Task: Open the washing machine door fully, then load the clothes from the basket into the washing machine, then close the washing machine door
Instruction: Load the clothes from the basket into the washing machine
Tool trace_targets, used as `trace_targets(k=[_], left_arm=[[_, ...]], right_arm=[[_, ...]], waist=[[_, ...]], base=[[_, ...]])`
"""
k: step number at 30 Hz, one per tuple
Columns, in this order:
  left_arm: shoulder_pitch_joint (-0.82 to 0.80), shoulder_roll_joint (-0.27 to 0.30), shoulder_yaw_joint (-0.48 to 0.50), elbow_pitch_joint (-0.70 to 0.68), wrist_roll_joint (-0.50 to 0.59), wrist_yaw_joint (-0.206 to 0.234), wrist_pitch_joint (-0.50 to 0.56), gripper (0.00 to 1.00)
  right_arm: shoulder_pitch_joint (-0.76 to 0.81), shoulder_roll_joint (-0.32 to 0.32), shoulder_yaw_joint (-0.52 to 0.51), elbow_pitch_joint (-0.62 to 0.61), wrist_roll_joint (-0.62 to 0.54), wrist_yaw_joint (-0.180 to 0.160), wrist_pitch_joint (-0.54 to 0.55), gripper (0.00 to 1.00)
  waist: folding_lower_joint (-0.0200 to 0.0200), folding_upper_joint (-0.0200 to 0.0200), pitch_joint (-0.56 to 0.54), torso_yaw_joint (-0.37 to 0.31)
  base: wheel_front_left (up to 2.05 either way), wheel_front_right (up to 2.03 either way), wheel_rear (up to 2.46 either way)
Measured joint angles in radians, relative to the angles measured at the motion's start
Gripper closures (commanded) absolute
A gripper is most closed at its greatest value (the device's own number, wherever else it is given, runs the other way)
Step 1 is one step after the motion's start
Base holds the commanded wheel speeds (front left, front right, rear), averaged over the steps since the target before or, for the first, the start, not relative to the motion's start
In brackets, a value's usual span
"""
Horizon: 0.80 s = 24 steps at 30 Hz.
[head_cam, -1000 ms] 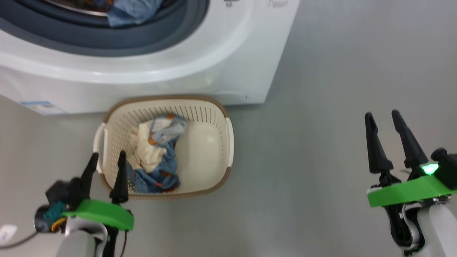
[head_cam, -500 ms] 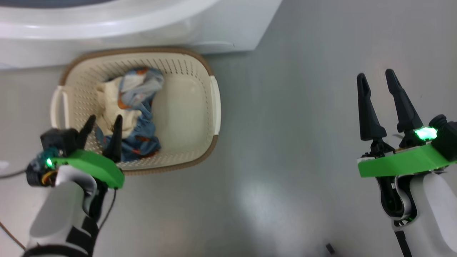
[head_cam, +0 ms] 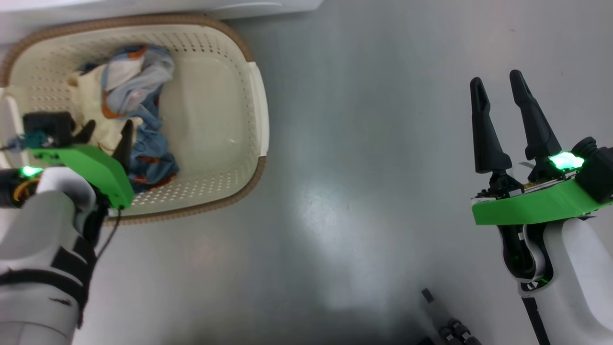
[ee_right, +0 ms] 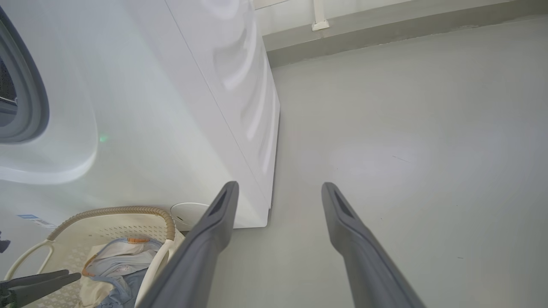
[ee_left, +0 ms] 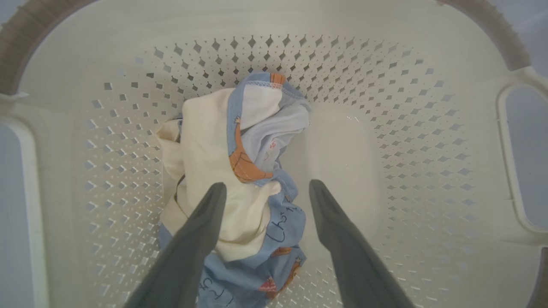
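1. My left claw (ee_left: 266, 185) hangs released inside the basket (ee_left: 385, 107), its dark jaws spread directly above the clothes (ee_left: 239, 141), gripping nothing; whether it touches the fabric I cannot tell.
2. The clothes, a crumpled bundle of light blue printed fabric and cream cloth, lie on the basket's bottom, toward its left side.
3. My right claw (head_cam: 495, 78) stands released and empty, well to the right of the basket, over the grey floor (head_cam: 359, 167).
4. The washing machine (ee_right: 171, 107) rises just behind the basket, white front close to the brown woven-look rim; its grey gasket (ee_right: 25, 85) shows above and left of the basket in the right wrist view.
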<state>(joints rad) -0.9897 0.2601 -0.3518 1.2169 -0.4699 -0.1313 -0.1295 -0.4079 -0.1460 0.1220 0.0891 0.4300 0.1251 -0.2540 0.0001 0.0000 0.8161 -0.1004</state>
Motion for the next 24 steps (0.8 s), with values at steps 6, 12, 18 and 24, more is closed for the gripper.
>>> trace_targets(k=[6,12,18,24], left_arm=[[-0.075,0.035,-0.005,0.047,-0.02,0.001,0.058,0.0],[-0.117,0.044,-0.004,0.065,-0.023,0.037,0.098,0.0],[-0.145,0.063,-0.004,0.072,-0.03,0.062,0.122,0.0],[-0.156,0.069,-0.014,0.077,-0.03,0.07,0.14,0.0]], right_arm=[[-0.02,0.009,0.005,-0.019,-0.001,0.0,0.0,0.0],[-0.025,0.012,0.016,-0.032,-0.003,0.0,0.0,0.0],[-0.039,0.015,0.036,-0.047,-0.009,0.0,0.0,0.0],[-0.039,0.02,0.056,-0.051,-0.01,0.0,0.0,0.0]], waist=[[0.0,0.0,0.044,-0.024],[0.0,0.0,0.077,-0.046],[0.0,0.0,0.105,-0.063],[0.0,0.0,0.119,-0.081]], base=[[0.0,0.0,0.0],[0.0,0.0,0.0],[0.0,0.0,0.0],[0.0,0.0,0.0]])
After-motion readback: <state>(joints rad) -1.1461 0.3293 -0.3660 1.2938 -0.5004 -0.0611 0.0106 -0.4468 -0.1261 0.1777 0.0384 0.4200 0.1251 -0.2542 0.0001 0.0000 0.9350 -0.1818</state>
